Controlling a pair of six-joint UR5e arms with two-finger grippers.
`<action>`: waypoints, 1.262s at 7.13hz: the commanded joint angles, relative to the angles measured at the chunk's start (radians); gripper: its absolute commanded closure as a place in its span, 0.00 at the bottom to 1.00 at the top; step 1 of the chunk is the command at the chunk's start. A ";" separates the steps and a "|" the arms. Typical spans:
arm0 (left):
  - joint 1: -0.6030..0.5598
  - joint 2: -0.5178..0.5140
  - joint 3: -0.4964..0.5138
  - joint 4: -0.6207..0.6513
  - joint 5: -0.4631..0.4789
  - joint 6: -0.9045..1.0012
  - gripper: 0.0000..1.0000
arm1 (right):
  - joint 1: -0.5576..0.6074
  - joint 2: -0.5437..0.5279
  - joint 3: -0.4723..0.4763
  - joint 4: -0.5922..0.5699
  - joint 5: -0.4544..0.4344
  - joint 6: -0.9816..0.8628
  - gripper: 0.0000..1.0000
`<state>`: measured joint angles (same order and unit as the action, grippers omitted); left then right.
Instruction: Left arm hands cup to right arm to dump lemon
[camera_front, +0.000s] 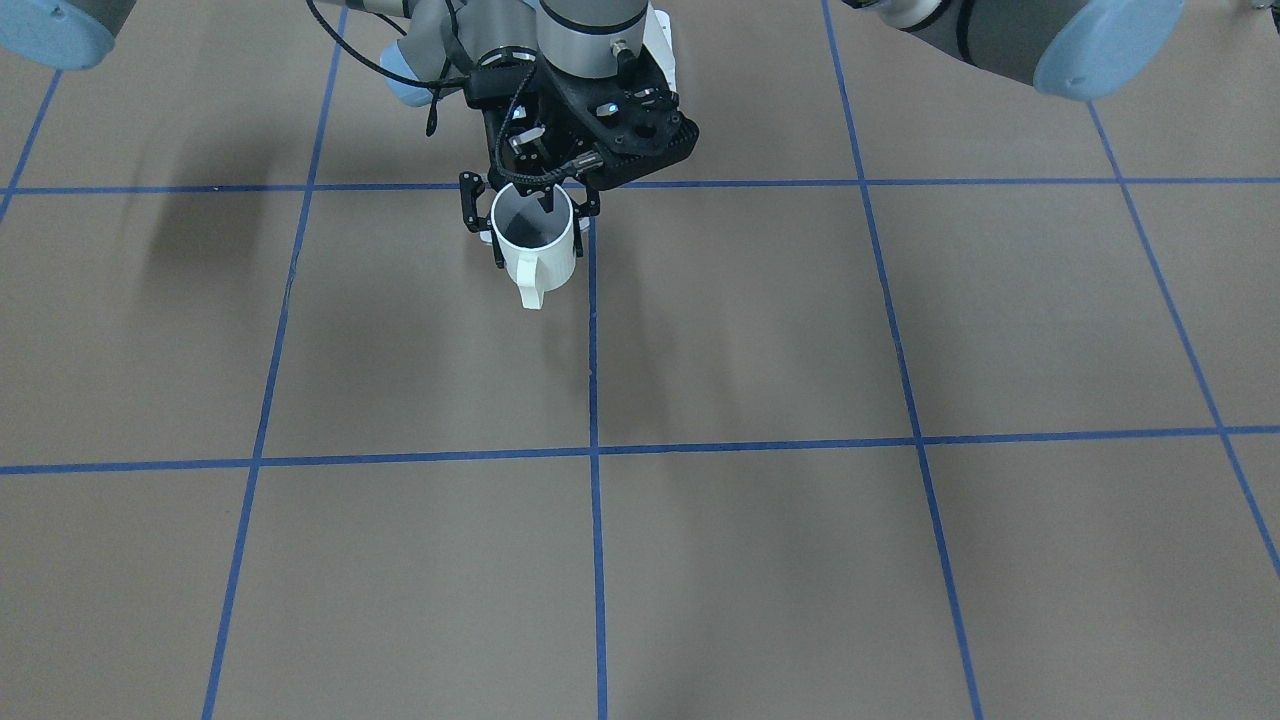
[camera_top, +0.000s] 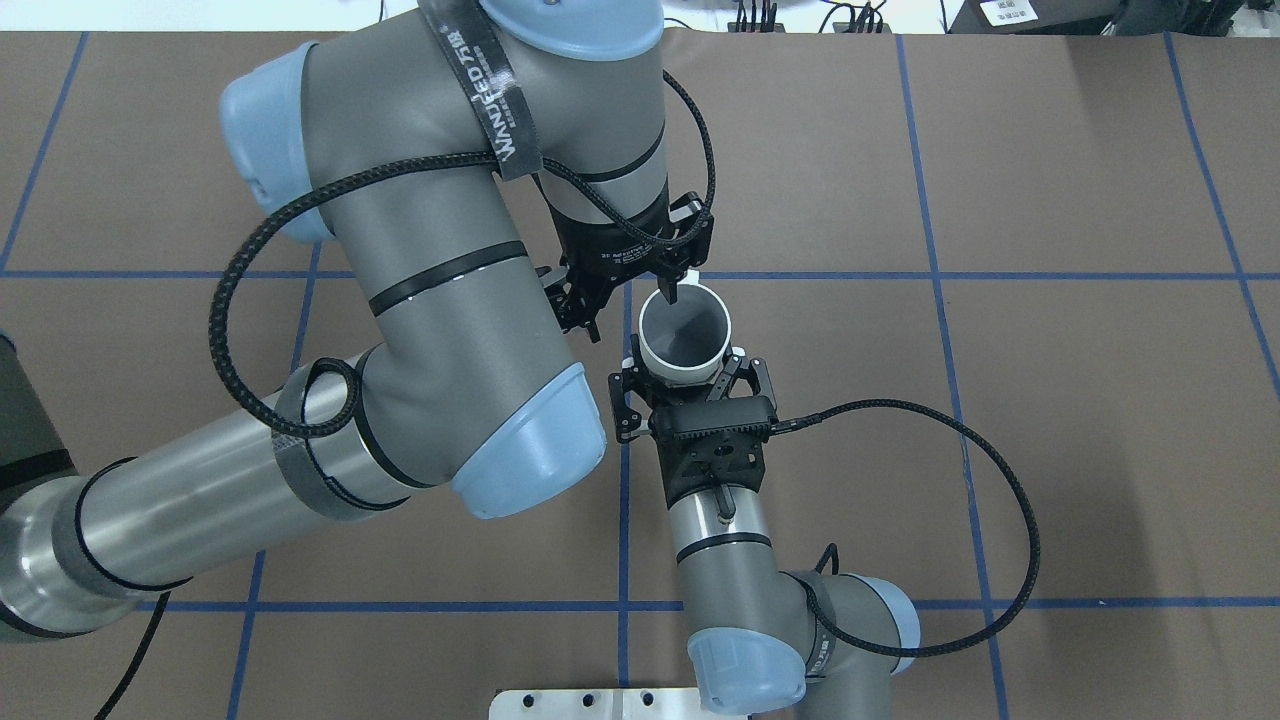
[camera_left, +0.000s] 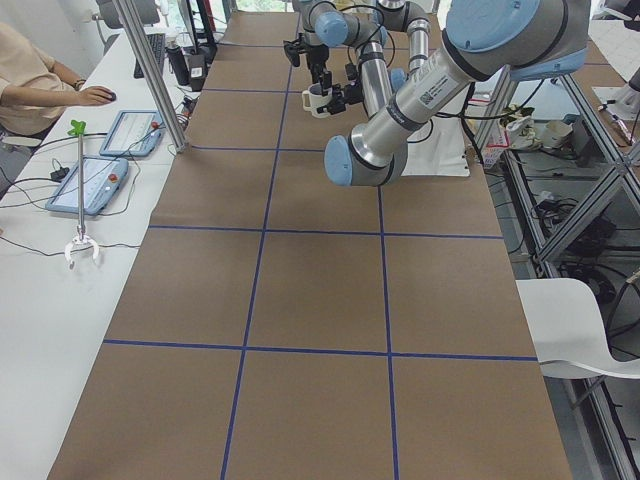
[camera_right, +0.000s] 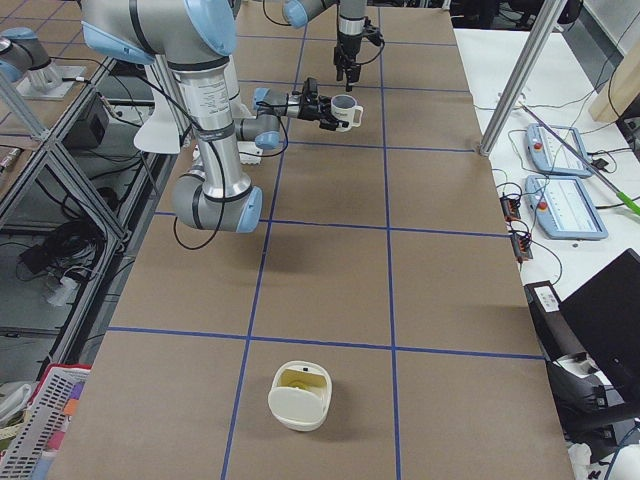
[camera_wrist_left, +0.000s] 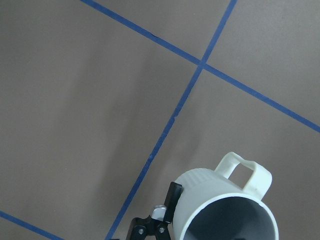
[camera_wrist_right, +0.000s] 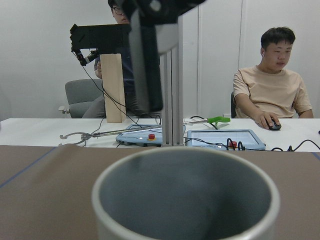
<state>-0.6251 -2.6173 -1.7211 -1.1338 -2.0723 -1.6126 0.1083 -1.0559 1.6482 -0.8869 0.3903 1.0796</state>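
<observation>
Handover looks all but made; the dump is not started.

The cup (camera_top: 685, 335) hangs in the air just beside the tape cross (camera_top: 628, 276). The right gripper (camera_top: 688, 370) is clamped across its body from the robot's side. The left gripper (camera_top: 630, 310) sits above the far rim with its jaws apart, one finger over the mouth, and it isn't gripping as far as I can tell. Left to do, by my read: the left arm clears, then the right arm carries and tips. No lemon is visible. The inside reads bare grey, but the bottom is shaded, so I can't rule one out. The cup's long axis is vertical, mouth up, handle (camera_front: 532, 285) pointing away from the robot. A white tub (camera_right: 300, 396) with a yellowish inside sits well apart from the cross, probably the dump target.
</observation>
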 joint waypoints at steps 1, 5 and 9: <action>0.011 -0.003 0.003 0.000 0.000 0.000 0.45 | -0.001 0.000 0.001 0.002 -0.001 -0.001 1.00; 0.027 -0.003 0.005 0.000 0.000 0.000 0.58 | -0.001 0.000 0.002 0.000 0.001 -0.001 1.00; 0.038 -0.010 0.023 -0.004 0.001 0.000 0.58 | -0.001 0.000 0.002 0.002 0.001 -0.001 1.00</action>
<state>-0.5891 -2.6235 -1.7029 -1.1364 -2.0699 -1.6122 0.1074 -1.0554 1.6505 -0.8852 0.3912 1.0784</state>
